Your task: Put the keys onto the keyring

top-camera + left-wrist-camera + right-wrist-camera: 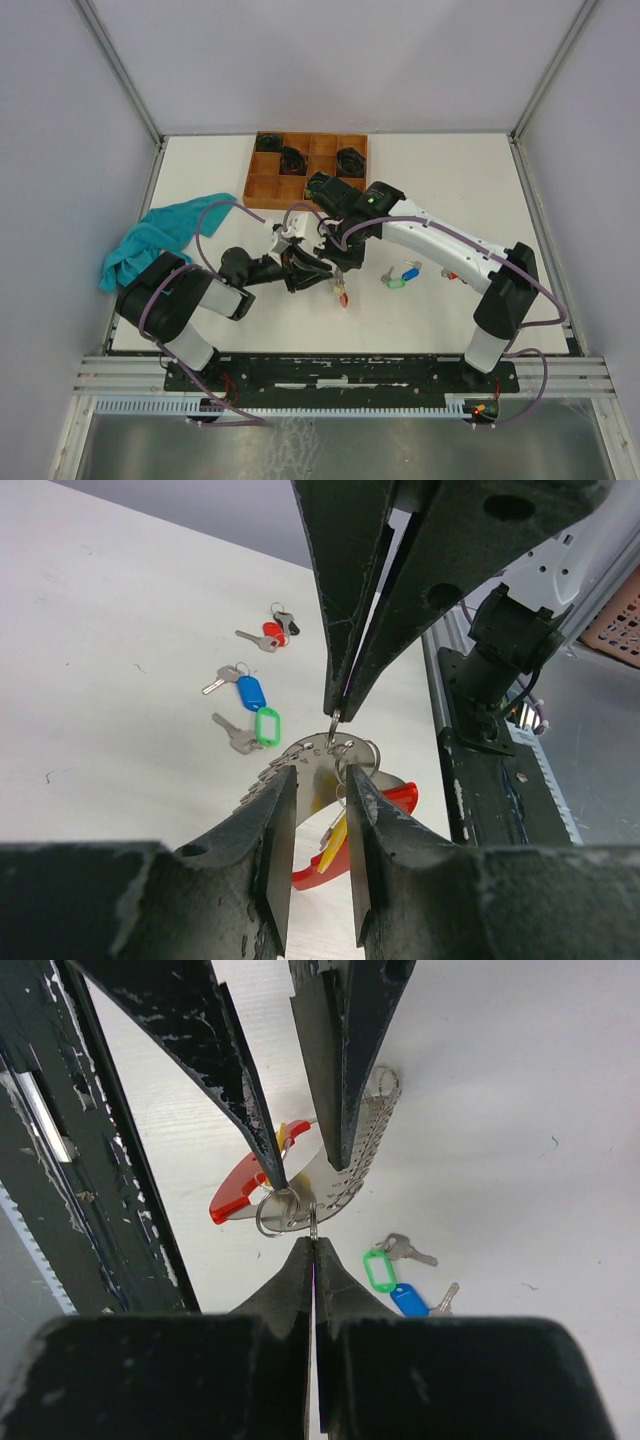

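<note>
The keyring hangs at the edge of a silver plate that has a row of small loops along its curved rim. It is held up off the table, in front of the arm bases and a little left of centre. A red plastic piece and a yellow tag dangle from the same cluster. I can't make out a key on the yellow tag.

The left gripper is closing at the silver plate, its fingers still apart. The right gripper meets it tip to tip. Its fingers are pressed tight together, pinching a small metal loop that stands up from the plate just beside the keyring.

The blue-tagged key and the green-tagged key lie flat on the table, side by side and almost touching. They are to the right of the two grippers, under the right forearm in the overhead view, near the cluster but clear of it. Further out that way lie red-tagged keys, well apart from the pair.

At the far edge of the table sits a wooden tray divided into compartments, several of which hold black coiled bundles. A teal cloth lies crumpled at the left edge.
</note>
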### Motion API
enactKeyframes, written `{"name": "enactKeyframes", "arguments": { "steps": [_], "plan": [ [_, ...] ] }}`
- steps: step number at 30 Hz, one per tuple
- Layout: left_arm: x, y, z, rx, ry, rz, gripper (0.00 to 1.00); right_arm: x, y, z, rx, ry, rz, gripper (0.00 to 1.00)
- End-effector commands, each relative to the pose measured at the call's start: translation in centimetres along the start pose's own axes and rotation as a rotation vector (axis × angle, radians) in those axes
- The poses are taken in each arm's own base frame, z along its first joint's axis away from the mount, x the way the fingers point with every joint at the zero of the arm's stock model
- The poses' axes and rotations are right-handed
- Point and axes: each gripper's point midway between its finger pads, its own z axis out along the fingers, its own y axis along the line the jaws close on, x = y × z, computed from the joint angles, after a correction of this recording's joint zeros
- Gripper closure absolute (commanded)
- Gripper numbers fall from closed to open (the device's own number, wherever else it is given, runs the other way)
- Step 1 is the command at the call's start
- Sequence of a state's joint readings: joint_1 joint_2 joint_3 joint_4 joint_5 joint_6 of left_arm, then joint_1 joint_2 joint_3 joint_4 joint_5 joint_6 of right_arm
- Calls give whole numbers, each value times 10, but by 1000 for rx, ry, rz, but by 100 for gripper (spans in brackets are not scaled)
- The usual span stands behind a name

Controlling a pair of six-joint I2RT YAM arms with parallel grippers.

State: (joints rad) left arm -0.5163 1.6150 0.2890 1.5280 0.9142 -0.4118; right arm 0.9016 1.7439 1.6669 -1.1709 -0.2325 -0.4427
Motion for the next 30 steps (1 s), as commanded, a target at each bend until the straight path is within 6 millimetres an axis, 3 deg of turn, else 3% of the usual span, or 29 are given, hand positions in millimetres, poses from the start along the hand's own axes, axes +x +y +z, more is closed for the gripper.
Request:
{"name": "enactKeyframes", "arguments": {
  "steps": [1, 12, 30],
  "plan": [
    [-44, -11, 5, 36, -144, 158, 67, -23, 1, 2, 12, -103, -46, 99],
    [-51, -14, 4, 41, -157, 185, 68, -17, -1, -5, 14, -154, -12, 99],
    [-45, -23, 12, 126, -119, 154, 76, -28, 4, -8, -24, -206, -36, 98]
  ]
}}
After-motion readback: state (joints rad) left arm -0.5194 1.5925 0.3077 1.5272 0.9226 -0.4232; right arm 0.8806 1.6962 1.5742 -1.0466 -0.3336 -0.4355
